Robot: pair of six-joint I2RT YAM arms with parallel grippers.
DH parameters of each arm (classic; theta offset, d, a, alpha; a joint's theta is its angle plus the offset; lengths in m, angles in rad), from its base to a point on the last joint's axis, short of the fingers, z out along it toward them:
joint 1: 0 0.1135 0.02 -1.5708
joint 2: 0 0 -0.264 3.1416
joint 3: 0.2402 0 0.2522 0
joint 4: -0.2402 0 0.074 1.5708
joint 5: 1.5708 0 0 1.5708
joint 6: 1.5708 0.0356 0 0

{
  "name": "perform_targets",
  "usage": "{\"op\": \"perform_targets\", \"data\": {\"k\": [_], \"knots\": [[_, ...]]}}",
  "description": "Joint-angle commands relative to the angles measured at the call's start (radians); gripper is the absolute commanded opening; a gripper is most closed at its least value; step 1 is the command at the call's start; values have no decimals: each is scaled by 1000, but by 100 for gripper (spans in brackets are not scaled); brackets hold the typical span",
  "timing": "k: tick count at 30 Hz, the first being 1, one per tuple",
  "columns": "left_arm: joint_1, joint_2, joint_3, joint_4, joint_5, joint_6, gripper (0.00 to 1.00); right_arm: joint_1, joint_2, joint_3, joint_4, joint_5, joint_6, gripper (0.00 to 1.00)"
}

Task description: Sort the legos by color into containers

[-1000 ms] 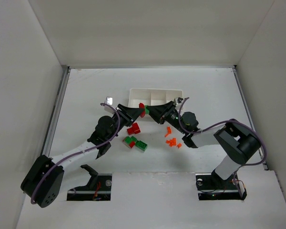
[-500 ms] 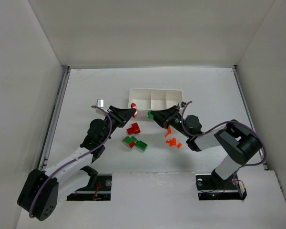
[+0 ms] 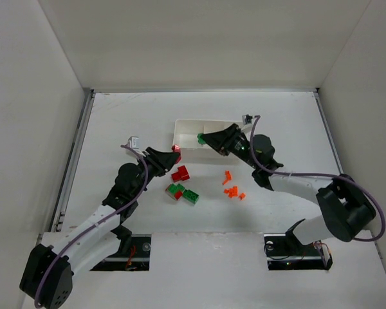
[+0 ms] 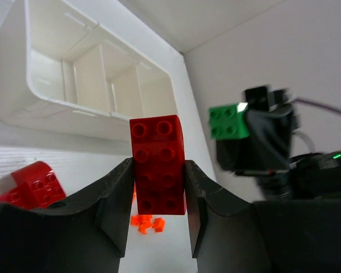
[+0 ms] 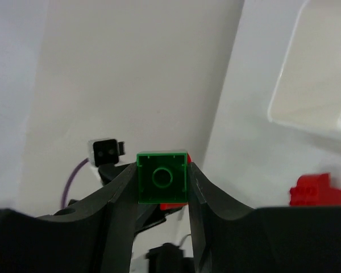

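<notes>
The left hand point(image 4: 157, 190) is clamped on an upright red brick point(image 4: 157, 165). Its fingers press the brick's two long sides, and the top studs stand free above them. From the top camera this brick hangs just off the near-left corner of the tray point(image 3: 178, 140), outside the rim. The right hand point(image 5: 162, 187) is closed tight on a green brick point(image 5: 162, 177). From above, that brick lies over the near part of the tray's left compartment, close to the divider with the middle one. Its height above the rim cannot be told. The two hands point toward each other, near but apart.

A wide stretch of tabletop point(image 3: 135, 116) lies between the tray's far rim and the back wall point(image 3: 206, 45), with more on either side out to the side walls point(image 3: 26, 116). Nearer the arm bases lie a loose red brick point(image 3: 180, 173), a green-and-red cluster point(image 3: 183, 193) and scattered orange bits point(image 3: 231, 189), all short of the tray's near rim.

In the top view the right arm point(image 3: 289, 183) covers part of the tray's right compartment. The right wrist view shows only a blurred corner of the tray, cut off at the frame edge. In the left wrist view the green brick is out of focus, and a finger hides part of the loose red brick. The orange bits are too small to count, and which bricks in the cluster are joined cannot be made out.
</notes>
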Motion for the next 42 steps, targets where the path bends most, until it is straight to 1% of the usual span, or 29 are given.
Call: {"op": "perform_targets", "data": {"k": [1, 2, 4, 7, 11, 16, 23, 25, 31, 33, 35, 36, 39, 40, 41, 42], "knots": [[-10, -32, 25, -52, -11, 96, 10, -4, -100, 173, -441, 89, -376, 21], [-10, -40, 27, -70, -12, 106, 10, -1, -110, 213, -538, 146, -458, 21], [-11, -52, 27, -96, -20, 122, 11, 14, -114, 279, -677, 266, -588, 21], [-11, -67, 33, -133, -32, 139, 11, 30, -75, 360, -775, 381, -707, 21], [-17, -75, 65, -191, -38, 166, 11, 39, -28, 417, -789, 435, -790, 21], [-48, -54, 114, -234, -110, 186, 12, 36, 89, 465, -789, 464, -840, 22], [-85, 135, 226, -227, -211, 237, 12, 14, 155, 494, -777, 464, -848, 25], [-85, 202, 260, -218, -221, 246, 12, 13, 167, 495, -782, 473, -856, 29], [-76, 350, 341, -168, -225, 277, 12, -1, 164, 483, -760, 469, -850, 59], [-70, 387, 372, -165, -225, 287, 12, -1, 134, 465, -746, 467, -856, 64], [-70, 422, 399, -161, -225, 298, 12, -1, 100, 440, -742, 470, -856, 65], [-68, 440, 416, -159, -222, 303, 13, 2, 81, 425, -742, 469, -854, 64], [-65, 508, 470, -161, -219, 320, 13, 10, 15, 359, -720, 467, -854, 46], [-62, 528, 488, -161, -219, 324, 14, 27, -9, 332, -710, 461, -856, 37], [-57, 552, 507, -168, -216, 332, 14, 45, -28, 310, -702, 456, -856, 32], [-53, 575, 524, -171, -216, 336, 14, 60, -44, 292, -699, 452, -854, 29]]}}
